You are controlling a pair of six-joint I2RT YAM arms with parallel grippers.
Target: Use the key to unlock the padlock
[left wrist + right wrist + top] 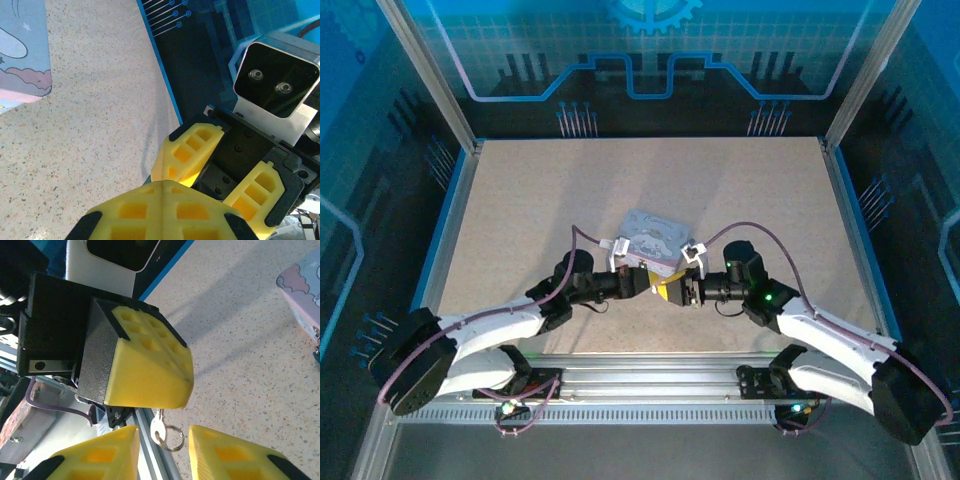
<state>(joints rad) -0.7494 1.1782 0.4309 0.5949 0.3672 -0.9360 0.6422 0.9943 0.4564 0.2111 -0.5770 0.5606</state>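
Handover step: my left pincer looks clamped on the key, over the middle of the bench toward its near edge. My right pincer stands apart around it and must back away next.

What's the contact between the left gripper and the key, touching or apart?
Touching. In the right wrist view the key hangs from the shut yellow fingers of the left gripper, its top pinched between them and its ring dangling free.
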